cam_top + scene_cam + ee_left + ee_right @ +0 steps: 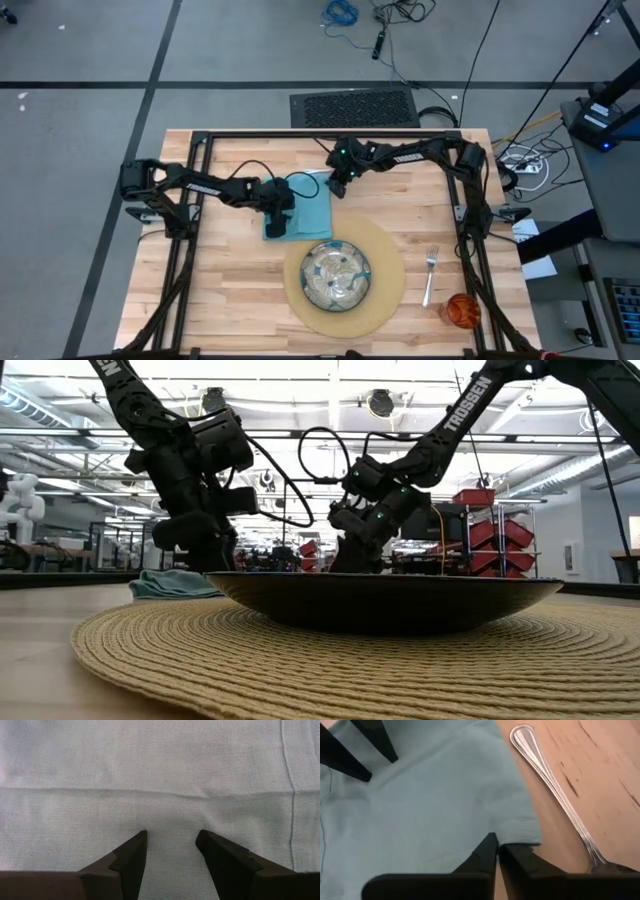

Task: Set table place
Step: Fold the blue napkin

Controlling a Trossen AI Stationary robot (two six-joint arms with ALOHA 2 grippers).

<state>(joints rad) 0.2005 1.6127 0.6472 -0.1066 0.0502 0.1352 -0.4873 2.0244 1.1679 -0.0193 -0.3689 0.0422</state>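
Observation:
A teal napkin lies flat on the table, beyond the green-patterned plate on the round tan placemat. My left gripper stands open over the napkin's left part. My right gripper is shut at the napkin's far right corner. Beside that corner lies a silver utensil; only its handle shows. A fork lies right of the placemat, and an orange cup stands near it. My left gripper has both open fingertips down on the napkin's flat surface, slanting down from the table's left. The cloth lies flat between them, with a fold line just ahead. My right gripper pinches the napkin's hemmed edge beside a corner between its two fingertips, slanting down from the table's right. One layer or several, I cannot tell. The cloth still lies on the table.
The black frame runs along the table's far edge and sides. Bare wood lies left of the placemat and at the far right. In the low view the plate and placemat fill the foreground.

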